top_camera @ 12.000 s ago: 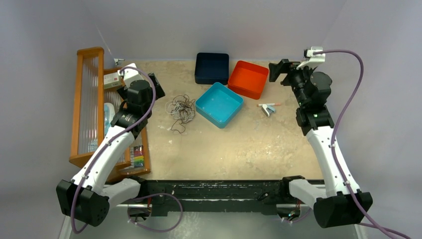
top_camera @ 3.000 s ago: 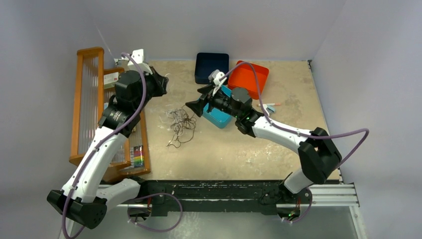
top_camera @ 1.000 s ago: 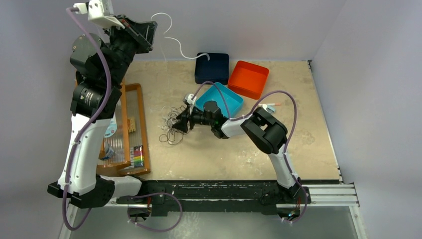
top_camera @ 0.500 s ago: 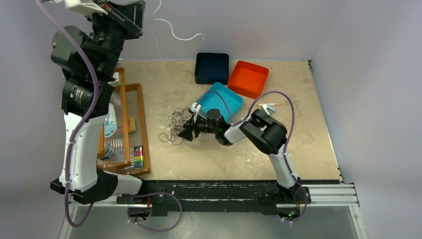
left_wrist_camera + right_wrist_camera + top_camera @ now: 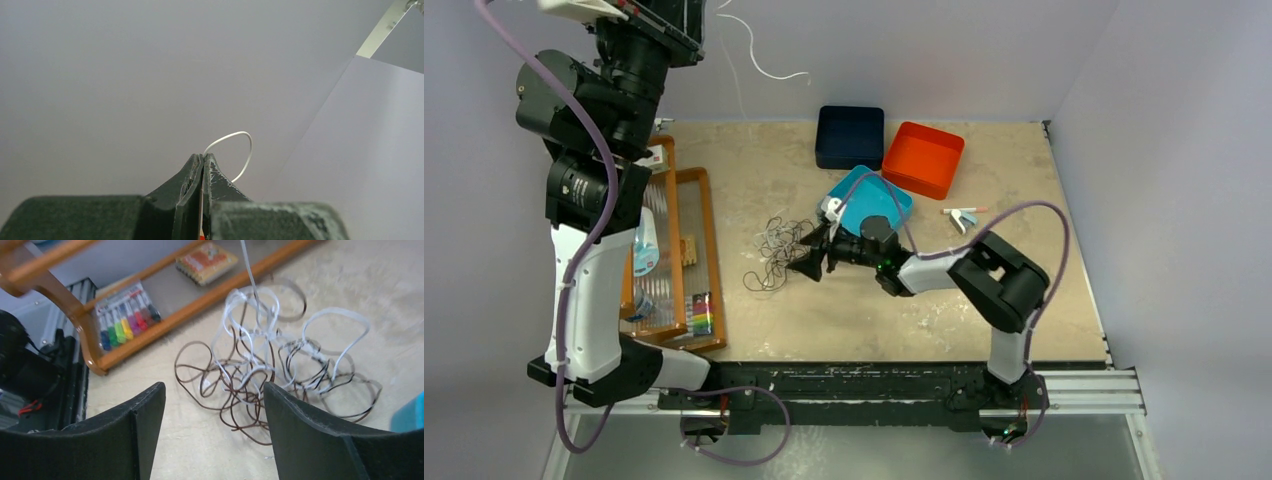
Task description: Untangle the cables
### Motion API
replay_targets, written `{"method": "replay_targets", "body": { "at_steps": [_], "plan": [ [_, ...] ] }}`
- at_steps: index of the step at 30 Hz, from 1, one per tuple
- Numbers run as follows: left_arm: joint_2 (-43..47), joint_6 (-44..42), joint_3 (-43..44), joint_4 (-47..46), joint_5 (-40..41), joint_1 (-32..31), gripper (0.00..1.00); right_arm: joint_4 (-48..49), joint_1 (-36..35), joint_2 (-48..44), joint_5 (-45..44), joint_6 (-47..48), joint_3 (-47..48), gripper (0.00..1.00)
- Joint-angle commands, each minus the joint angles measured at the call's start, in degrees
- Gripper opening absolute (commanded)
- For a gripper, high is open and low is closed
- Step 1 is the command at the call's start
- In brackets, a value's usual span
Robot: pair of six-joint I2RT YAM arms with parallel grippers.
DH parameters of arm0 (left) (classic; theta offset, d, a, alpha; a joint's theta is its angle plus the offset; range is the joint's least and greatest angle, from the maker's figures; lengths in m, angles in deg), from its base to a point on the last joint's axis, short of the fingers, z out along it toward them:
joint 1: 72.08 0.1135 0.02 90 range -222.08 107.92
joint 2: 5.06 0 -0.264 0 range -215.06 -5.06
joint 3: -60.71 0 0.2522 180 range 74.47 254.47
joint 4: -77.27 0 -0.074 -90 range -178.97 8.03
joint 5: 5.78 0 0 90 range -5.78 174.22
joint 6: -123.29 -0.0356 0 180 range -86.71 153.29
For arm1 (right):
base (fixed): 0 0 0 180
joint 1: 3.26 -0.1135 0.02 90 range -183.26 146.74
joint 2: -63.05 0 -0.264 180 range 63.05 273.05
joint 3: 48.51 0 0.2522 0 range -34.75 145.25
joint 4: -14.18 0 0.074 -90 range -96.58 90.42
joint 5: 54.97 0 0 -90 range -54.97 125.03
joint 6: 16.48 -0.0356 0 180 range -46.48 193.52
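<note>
Two arms are working for me at once. I am holding my left end effector (image 5: 674, 14) way up high, with its fingers pressed together on one white cable (image 5: 759, 58). The rest of the cables (image 5: 774, 252) are lying in a messy pile on the surface (image 5: 874, 320), between the wooden rack (image 5: 707, 250) and the teal box (image 5: 869, 195). My right end effector (image 5: 809, 262) is hovering low, just beside the pile, with its fingers spread apart and nothing in them. I think I am doing the pulling-out step. Next, the right one should be pinning the pile down so the whole mess is not lifting too. The left wrist view is showing only the pinched fingers, a white loop and blank wall. The right wrist view is showing brown and white loops close up, with one white strand going up out of the pile. The top view is too far away for that.
</note>
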Motion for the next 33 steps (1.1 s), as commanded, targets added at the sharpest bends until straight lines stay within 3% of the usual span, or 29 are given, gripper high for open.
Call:
{"method": "replay_targets", "body": {
  "at_steps": [1, 7, 16, 24, 33],
  "plan": [
    [3.54, -0.98, -5.13, -2.69, 1.28, 0.01, 0.0, 0.82, -0.22, -10.84, -1.19, 4.31, -2.48, 0.76],
    [8.1, -0.78, -12.3, -3.53, 2.57, 0.01, 0.0, -5.73, -0.22, -15.7, -3.15, 8.31, 3.07, 0.83],
    [7.5, -0.23, -10.95, -3.1, 0.98, 0.0, 0.0, -7.92, -0.22, -1.74, -1.68, 8.68, 24.97, 0.83],
    [5.23, 2.15, -5.24, -4.66, -1.22, 0.01, 0.0, -11.07, -0.26, 11.21, 0.49, 6.62, 37.81, 0.71],
    [-0.51, 6.28, 3.43, -9.6, -3.15, -0.04, 0.0, -11.64, -2.12, 14.46, 0.29, 6.76, 32.32, 0.49]
  ]
}}
